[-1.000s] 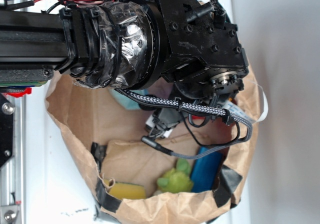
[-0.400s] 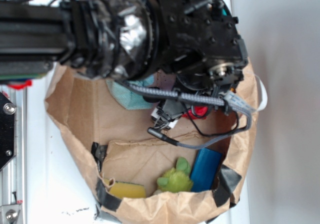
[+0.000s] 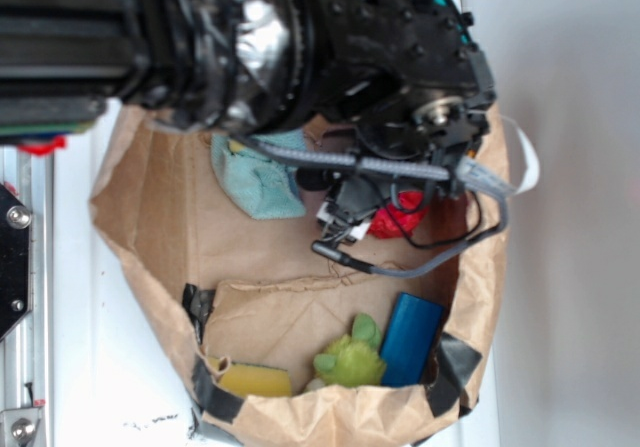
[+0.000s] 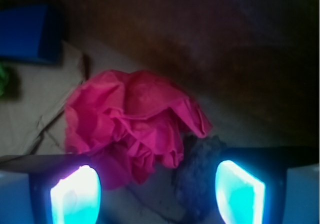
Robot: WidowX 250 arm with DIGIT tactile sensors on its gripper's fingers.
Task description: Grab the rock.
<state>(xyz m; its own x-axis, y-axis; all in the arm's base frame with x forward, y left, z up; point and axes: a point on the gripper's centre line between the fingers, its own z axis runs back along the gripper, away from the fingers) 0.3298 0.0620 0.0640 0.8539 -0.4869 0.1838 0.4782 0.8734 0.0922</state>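
In the wrist view the rock (image 4: 200,176), a dark bumpy lump, lies on the brown paper floor between my fingers, close to the right fingertip (image 4: 237,189). My gripper (image 4: 157,190) is open and holds nothing. The red ruffled wad (image 4: 132,129) lies just beyond the rock and touches its upper left side. In the exterior view the gripper (image 3: 345,217) is down inside the paper bag (image 3: 140,257), next to the red wad (image 3: 400,217). There the arm hides the rock.
A teal cloth (image 3: 258,179) lies at the bag's upper left. Along the bag's lower wall are a yellow sponge (image 3: 255,379), a green plush toy (image 3: 350,359) and a blue block (image 3: 410,337). The bag's walls stand on all sides.
The arm has moved up the exterior image, deeper along the bag. The teal cloth and the red wad have come into view, and the gripper has shifted toward the wad.
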